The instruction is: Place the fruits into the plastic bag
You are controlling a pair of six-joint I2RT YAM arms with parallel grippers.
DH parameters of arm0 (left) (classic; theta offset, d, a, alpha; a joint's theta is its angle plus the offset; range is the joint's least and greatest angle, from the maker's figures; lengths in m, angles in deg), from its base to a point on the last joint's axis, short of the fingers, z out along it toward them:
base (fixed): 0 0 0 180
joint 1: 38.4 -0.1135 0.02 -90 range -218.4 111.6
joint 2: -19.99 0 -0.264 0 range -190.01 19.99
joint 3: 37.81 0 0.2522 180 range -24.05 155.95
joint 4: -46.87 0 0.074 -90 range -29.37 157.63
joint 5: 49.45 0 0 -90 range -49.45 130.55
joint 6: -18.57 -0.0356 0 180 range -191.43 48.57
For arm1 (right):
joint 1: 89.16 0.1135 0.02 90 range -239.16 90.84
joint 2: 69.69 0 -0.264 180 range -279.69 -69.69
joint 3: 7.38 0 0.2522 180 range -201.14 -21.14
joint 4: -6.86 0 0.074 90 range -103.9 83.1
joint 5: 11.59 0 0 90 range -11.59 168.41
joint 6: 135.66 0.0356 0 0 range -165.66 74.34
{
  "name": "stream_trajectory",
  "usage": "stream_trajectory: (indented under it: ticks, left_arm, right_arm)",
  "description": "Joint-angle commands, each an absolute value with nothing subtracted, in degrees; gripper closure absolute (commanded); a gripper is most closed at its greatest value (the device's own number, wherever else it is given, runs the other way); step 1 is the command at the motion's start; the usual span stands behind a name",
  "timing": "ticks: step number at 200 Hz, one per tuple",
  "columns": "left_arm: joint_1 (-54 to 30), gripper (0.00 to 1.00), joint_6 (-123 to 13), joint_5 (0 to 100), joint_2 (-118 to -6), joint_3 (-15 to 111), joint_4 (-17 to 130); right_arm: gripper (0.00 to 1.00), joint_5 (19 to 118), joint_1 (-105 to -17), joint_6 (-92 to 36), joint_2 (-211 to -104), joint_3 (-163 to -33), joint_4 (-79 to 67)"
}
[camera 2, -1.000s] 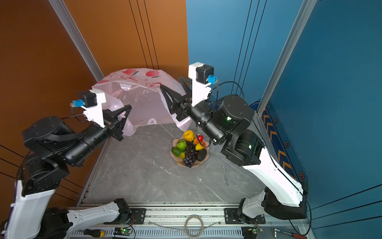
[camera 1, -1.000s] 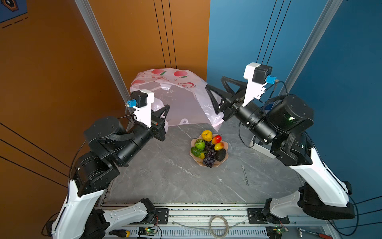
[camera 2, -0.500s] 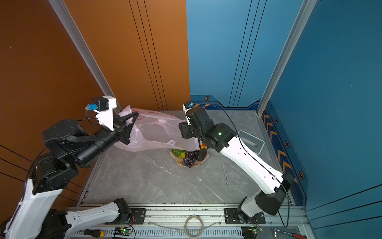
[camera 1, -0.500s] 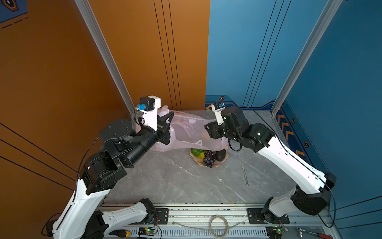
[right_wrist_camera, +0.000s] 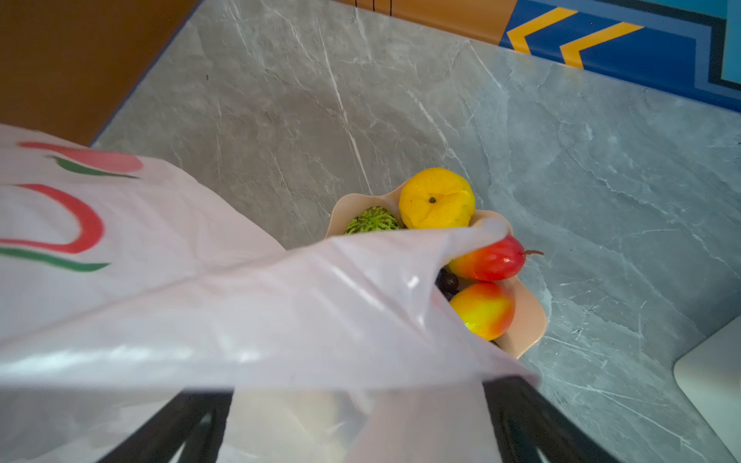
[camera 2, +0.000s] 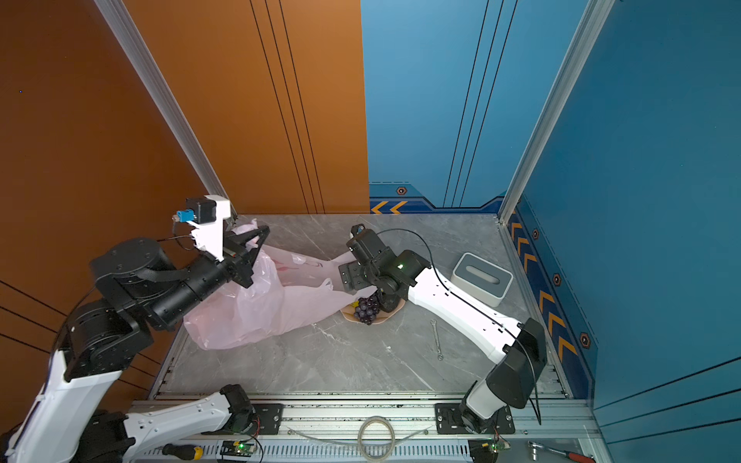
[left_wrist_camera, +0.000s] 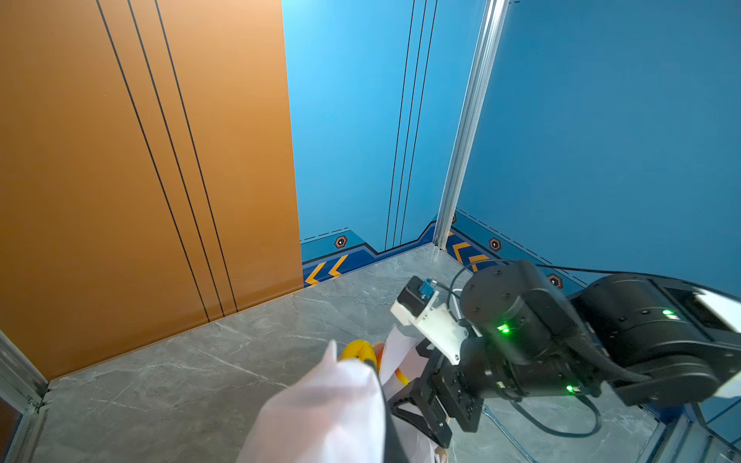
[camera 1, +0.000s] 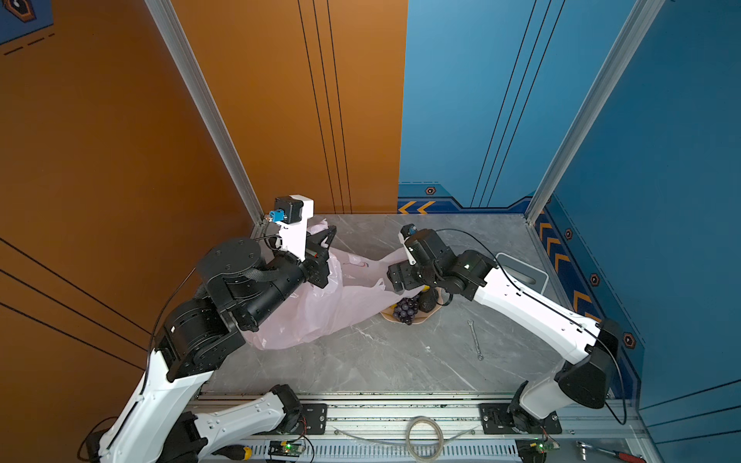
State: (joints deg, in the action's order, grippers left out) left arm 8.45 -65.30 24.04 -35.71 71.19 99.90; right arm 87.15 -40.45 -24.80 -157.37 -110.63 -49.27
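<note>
The small toy fruits (right_wrist_camera: pixel 437 200) are lying in the peach scalloped bowl (right_wrist_camera: pixel 529 320) on the grey marble desk (camera 1: pixel 381 360). They are just ahead of and below the nearer right end effector (camera 1: pixel 401 278). Its jaws are standing wide, with the thin pale-pink plastic bag (camera 1: pixel 320 312) draping over them. The left end effector (camera 1: pixel 322 250) is clenching the bag's other end.

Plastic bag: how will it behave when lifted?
Probably floppy: the plastic bag lies crumpled and drapes over the bowl. Likely very light: the film looks thin and translucent. Sagging flat now, its mouth may collapse unless held apart.
</note>
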Motion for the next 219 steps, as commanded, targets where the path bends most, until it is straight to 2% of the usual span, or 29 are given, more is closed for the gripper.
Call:
stream_trajectory:
  ticks: [1, 16, 34, 46, 64, 105, 165, 201, 211, 219]
  left_arm:
    - [8.3, 1.00, -64.6, 23.4, -35.4, 69.9, 100.9]
    - [7.9, 1.00, -64.5, 23.4, -35.8, 69.6, 101.0]
    - [7.7, 1.00, -64.3, 23.9, -36.2, 69.2, 101.1]
    - [7.6, 1.00, -64.1, 24.3, -36.3, 69.2, 101.0]
    - [7.5, 1.00, -63.6, 24.8, -36.5, 69.4, 101.1]
    - [7.5, 1.00, -63.1, 25.2, -36.4, 69.6, 101.0]
    - [7.3, 1.00, -62.9, 25.9, -36.5, 70.4, 101.2]
    - [7.2, 1.00, -62.8, 25.8, -36.3, 70.6, 101.6]
    - [7.2, 1.00, -62.8, 25.7, -36.2, 70.6, 101.7]
    - [7.1, 1.00, -62.8, 25.7, -36.3, 70.6, 101.8]
  right_arm:
    - [0.04, 82.3, -39.6, -22.0, -151.9, -110.9, -47.4]
    - [0.04, 78.0, -40.0, -20.3, -148.3, -109.4, -45.7]
    - [0.04, 79.6, -41.2, -19.3, -145.1, -108.8, -48.6]
    - [0.04, 80.5, -42.6, -19.6, -145.0, -108.9, -52.5]
    - [0.00, 76.1, -45.0, -20.1, -145.6, -106.8, -55.8]
    - [0.00, 64.7, -44.6, -19.5, -143.8, -96.7, -55.1]
    - [0.02, 59.4, -49.4, -18.2, -138.8, -86.2, -49.9]
    - [0.12, 55.2, -51.5, -16.7, -139.0, -83.5, -42.1]
    - [0.20, 53.2, -51.4, -15.3, -139.0, -82.9, -39.1]
    - [0.30, 51.6, -51.3, -14.4, -139.4, -82.8, -37.4]
